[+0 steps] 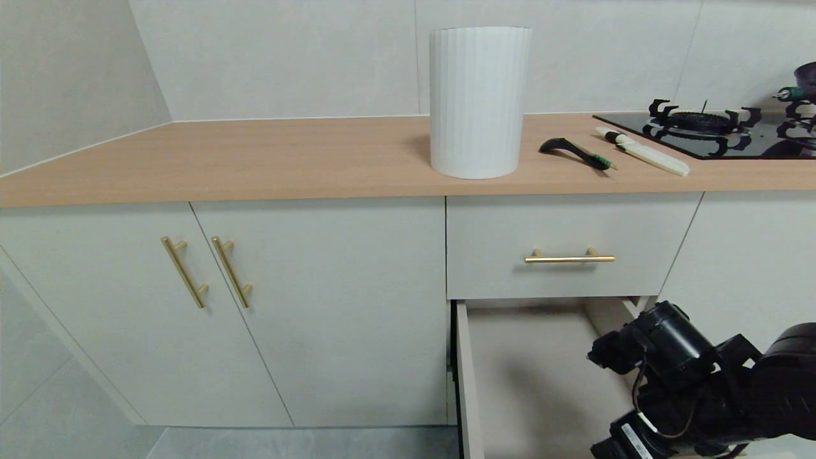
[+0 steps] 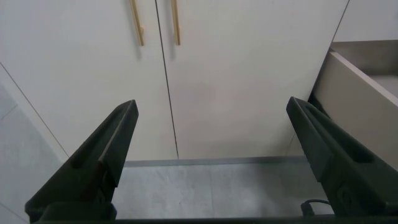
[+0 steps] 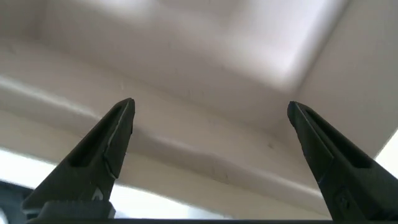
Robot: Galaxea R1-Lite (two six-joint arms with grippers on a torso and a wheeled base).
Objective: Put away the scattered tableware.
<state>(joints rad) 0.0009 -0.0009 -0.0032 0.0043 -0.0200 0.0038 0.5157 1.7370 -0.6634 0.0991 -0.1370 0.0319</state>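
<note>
Nothing is stowed yet, I judge: black green-handled scoop (image 1: 577, 153) and cream-white spatula (image 1: 644, 152) lie on the wooden countertop (image 1: 255, 159), pale lower drawer (image 1: 465, 370) pulled out; my left gripper (image 2: 211, 109) and right gripper (image 3: 210, 104) gape wide, holding nothing.

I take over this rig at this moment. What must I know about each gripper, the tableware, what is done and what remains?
Left gripper: open, holds nothing, low in front of the cabinet doors.
Right gripper: open, holds nothing, at the lower drawer.
Things: the black utensil and the white utensil lie side by side on the counter, between the white ribbed container and the stove.
Done: the lower drawer is pulled open.
Left: pick up both utensils and put them away, probably in that drawer, then shut it.
</note>
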